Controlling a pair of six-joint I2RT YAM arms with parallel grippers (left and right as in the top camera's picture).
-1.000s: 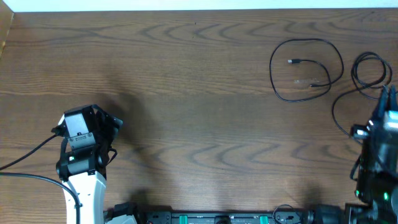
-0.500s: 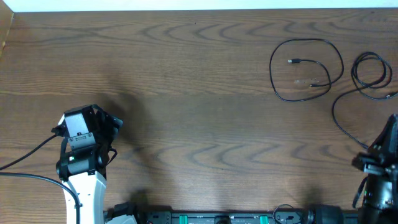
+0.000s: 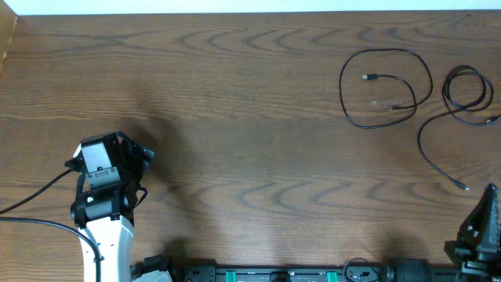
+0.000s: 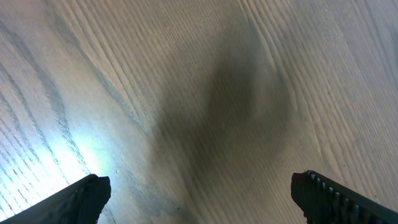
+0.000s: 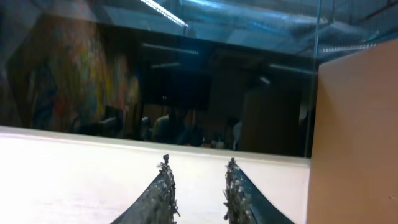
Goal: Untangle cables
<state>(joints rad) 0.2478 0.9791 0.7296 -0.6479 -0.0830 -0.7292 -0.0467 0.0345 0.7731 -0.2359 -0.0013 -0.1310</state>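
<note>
The left arm (image 3: 103,235) rises from the near left edge with its wrist bent forward, and the left gripper (image 4: 199,183) is aimed down at the counter (image 4: 186,93). Its fingers (image 4: 81,196) sit at the outer corners of the wrist view, spread wide, with nothing between them.

The right arm (image 3: 479,239) is tucked into the near right corner and is largely cut off overhead. The right gripper (image 5: 198,165) appears tilted up, away from the counter. Its fingers (image 5: 158,196) are parted by a narrow gap and hold nothing.

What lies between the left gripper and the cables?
Nothing lies there. The overhead view shows only bare table between the left gripper and the cables.
</note>
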